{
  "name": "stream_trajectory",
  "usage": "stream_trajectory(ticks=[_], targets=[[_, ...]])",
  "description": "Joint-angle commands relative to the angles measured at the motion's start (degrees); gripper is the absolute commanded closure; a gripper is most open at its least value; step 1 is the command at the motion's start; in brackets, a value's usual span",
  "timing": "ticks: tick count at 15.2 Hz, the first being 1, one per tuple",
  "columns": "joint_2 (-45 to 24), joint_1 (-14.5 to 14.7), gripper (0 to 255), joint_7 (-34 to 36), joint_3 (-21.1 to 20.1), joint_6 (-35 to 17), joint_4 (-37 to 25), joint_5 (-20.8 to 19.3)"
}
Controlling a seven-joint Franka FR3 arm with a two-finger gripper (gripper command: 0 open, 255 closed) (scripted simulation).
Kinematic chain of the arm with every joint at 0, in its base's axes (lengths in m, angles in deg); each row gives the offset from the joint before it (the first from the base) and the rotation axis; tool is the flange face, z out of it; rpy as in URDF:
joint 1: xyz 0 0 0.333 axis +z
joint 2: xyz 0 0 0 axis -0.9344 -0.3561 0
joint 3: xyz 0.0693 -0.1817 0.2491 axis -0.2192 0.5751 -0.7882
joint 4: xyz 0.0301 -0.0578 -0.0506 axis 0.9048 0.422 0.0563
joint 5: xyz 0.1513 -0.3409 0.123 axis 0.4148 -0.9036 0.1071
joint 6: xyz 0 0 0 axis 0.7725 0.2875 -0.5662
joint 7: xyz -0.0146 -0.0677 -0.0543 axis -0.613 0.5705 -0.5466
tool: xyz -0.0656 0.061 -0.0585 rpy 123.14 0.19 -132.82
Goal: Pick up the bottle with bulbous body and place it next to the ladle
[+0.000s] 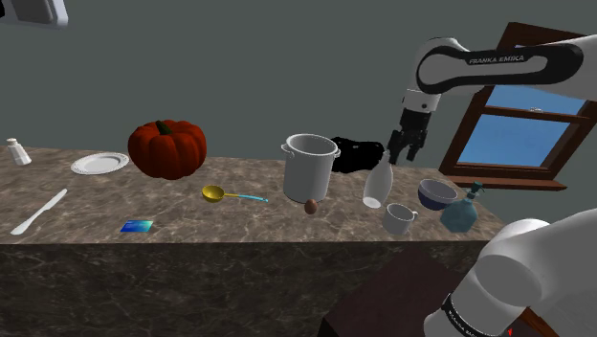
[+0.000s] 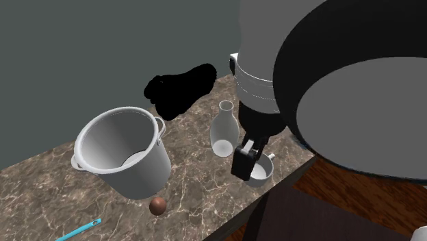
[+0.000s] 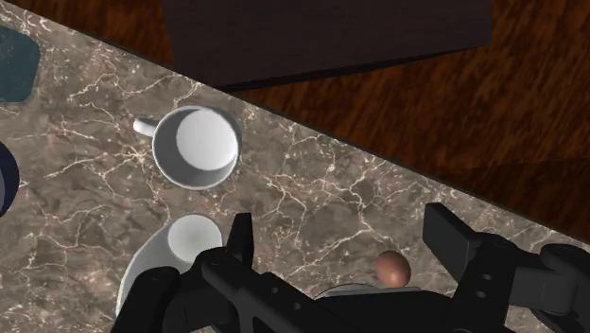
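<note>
A white bottle (image 1: pixel 378 182) with a narrow neck and a wide rounded body stands upright on the marble counter (image 1: pixel 191 215), right of the pot. In the second exterior view the bottle (image 2: pixel 224 130) stands just behind the hand. My gripper (image 1: pixel 402 151) hangs open above it, slightly to the shoulder view's right. From the wrist, the bottle's mouth (image 3: pixel 189 236) lies beside one finger, outside the gap of the gripper (image 3: pixel 342 236). The gripper (image 2: pixel 248 163) holds nothing. The ladle (image 1: pixel 225 194), gold bowl with a teal handle (image 2: pixel 79 229), lies left of the pot. A teal round-bodied bottle (image 1: pixel 462 213) stands at the counter's right end.
A white pot (image 1: pixel 309 168) and a small brown ball (image 1: pixel 311 206) sit between bottle and ladle. A white mug (image 1: pixel 397 218) and a blue bowl (image 1: pixel 436 194) crowd the bottle. Further left are a pumpkin (image 1: pixel 167 148), plate (image 1: pixel 99 164), knife (image 1: pixel 38 211), shaker (image 1: pixel 17 151) and blue card (image 1: pixel 137 227).
</note>
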Motion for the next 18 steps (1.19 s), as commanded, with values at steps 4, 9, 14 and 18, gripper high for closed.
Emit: stream_trajectory(ticks=[4, 9, 14, 18], targets=[[-8.85, -1.1, 0, -3.92, 4.06, -5.56, -4.52, -1.0], [-18.35, -1.86, 0, -8.01, 7.77, -9.94, -10.7, -0.15], [-28.4, -2.92, 0, -12.56, 10.95, -12.92, -18.49, 2.57], [-32.42, -3.54, 0, -14.35, 11.84, -15.08, -20.46, 4.09]])
